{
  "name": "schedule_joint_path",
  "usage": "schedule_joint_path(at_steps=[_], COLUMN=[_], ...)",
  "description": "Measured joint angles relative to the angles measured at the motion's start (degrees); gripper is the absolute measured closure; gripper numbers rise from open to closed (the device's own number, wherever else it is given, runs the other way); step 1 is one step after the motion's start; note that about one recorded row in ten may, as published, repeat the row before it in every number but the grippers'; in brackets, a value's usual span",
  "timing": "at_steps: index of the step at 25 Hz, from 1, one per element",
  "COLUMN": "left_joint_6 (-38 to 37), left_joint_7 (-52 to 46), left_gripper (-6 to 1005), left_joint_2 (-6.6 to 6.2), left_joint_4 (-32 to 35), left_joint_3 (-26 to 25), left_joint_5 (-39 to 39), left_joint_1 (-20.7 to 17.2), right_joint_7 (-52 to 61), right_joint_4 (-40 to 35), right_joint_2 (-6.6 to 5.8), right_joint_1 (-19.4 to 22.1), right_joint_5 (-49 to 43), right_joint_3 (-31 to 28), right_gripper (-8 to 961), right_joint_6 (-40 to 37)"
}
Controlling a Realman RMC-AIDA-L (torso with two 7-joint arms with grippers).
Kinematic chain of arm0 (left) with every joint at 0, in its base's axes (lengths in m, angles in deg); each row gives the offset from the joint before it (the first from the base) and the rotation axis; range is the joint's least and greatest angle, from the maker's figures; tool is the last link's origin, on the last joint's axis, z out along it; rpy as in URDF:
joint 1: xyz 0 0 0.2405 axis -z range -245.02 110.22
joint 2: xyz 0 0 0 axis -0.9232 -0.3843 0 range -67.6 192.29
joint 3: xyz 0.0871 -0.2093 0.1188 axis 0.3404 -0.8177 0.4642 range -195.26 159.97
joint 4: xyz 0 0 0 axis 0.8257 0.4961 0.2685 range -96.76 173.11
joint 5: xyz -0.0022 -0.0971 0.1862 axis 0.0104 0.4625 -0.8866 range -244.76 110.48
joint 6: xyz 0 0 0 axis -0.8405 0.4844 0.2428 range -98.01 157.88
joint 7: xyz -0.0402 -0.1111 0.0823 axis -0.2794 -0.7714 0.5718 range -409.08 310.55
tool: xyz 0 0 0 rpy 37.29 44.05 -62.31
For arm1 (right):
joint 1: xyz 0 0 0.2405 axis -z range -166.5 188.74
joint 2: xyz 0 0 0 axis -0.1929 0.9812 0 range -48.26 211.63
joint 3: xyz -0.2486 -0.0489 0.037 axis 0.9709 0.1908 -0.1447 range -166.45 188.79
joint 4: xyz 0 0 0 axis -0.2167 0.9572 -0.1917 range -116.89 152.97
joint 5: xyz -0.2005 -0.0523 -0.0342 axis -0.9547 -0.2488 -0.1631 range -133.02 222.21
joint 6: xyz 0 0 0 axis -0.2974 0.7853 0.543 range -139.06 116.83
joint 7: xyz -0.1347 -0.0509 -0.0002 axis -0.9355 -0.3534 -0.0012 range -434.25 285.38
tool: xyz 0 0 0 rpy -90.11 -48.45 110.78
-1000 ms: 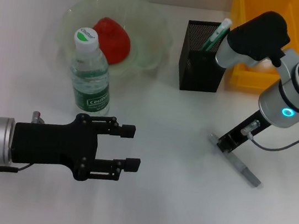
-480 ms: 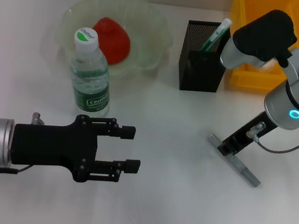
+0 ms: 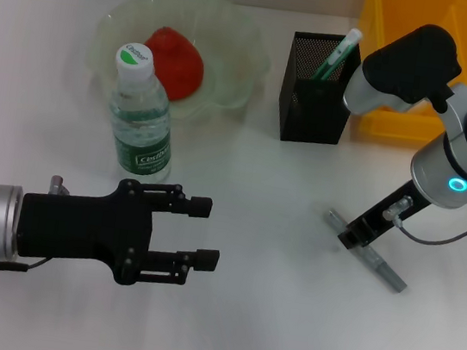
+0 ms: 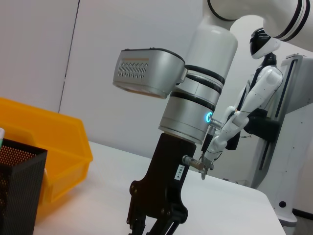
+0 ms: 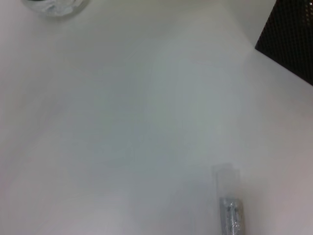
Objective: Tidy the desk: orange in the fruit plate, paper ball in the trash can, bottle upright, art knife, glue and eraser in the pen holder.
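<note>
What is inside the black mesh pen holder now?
A green-and-white pen-like item sticks out of the pen holder, leaning toward the right rim. The mesh walls hide anything lower inside.

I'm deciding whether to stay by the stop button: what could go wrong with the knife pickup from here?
The right gripper is down near the middle of the art knife, which lies flat on the desk, so a loose grasp may let it pivot or slip out. The pen holder already holds a pen and has a narrow mouth, so the knife might catch on it. The left gripper hovers open, well clear.
</note>
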Motion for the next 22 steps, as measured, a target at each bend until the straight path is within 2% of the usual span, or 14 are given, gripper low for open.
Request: schedule_joint_path(at_steps=[17, 22], left_joint_6=[0.9, 0.9], left_joint_7=[0.0, 0.1], left_gripper=[311, 311], left_joint_2=[0.00, 0.00], left_joint_4=[-0.1, 0.0], left_joint_3=[0.0, 0.0], left_joint_5=[0.0, 0.0], left_joint_1=[0.1, 0.0], right_joint_7=[-0.7, -1.0], right_joint_4=[2.2, -2.1], right_joint_2=[0.00, 0.01], right_joint_1=[-0.2, 1.4], right_joint_5=[0.3, 0.7], right_joint_3=[0.1, 0.0], right_gripper=[769, 803], right_joint_6=[1.9, 1.2])
